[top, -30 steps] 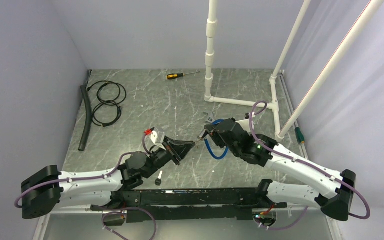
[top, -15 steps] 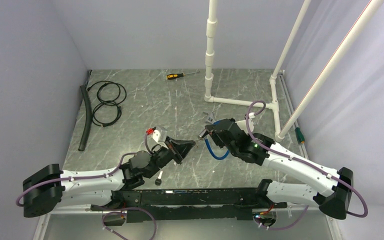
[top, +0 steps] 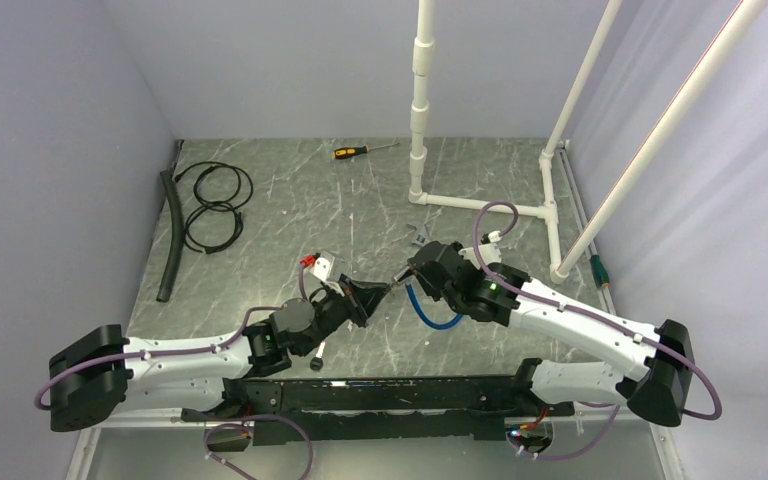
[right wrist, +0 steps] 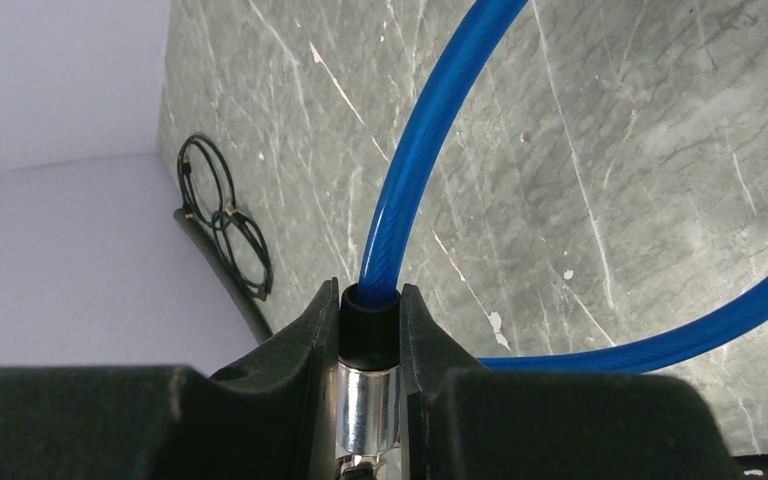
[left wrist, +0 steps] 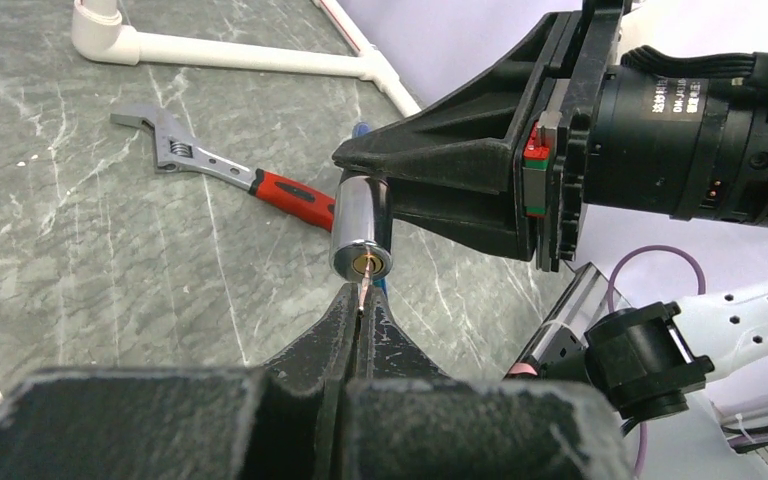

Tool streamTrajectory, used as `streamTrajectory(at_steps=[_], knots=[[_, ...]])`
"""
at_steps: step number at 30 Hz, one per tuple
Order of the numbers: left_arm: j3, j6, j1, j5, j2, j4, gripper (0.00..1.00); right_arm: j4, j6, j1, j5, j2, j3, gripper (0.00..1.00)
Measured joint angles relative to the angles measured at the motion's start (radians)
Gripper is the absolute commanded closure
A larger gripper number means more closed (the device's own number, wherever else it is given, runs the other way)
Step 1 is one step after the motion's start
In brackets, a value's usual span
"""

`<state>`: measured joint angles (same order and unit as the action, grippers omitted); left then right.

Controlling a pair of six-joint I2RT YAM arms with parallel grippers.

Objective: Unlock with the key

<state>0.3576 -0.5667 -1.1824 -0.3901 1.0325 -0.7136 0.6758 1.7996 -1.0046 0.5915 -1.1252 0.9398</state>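
Over the table [top: 260, 220], key [left wrist: 363, 288] pinched in left gripper [left wrist: 360, 308], lock [left wrist: 357, 232] clamped in right gripper [right wrist: 370, 305]

My right gripper [right wrist: 370, 302] holds the silver lock cylinder [left wrist: 356, 225] with its blue cable [right wrist: 428, 145]. The key [left wrist: 363, 290], pinched in my left gripper [left wrist: 358, 305], points at the keyhole [left wrist: 365, 264].
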Motion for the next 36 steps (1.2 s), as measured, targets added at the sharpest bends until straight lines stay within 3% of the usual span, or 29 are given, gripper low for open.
streamTrajectory(at_steps=[36], knots=[[0.021,-0.031,-0.001,-0.036,0.014,0.063,1.00,0.042,0.029,-0.032,0.034,-0.051,0.035,1.00]])
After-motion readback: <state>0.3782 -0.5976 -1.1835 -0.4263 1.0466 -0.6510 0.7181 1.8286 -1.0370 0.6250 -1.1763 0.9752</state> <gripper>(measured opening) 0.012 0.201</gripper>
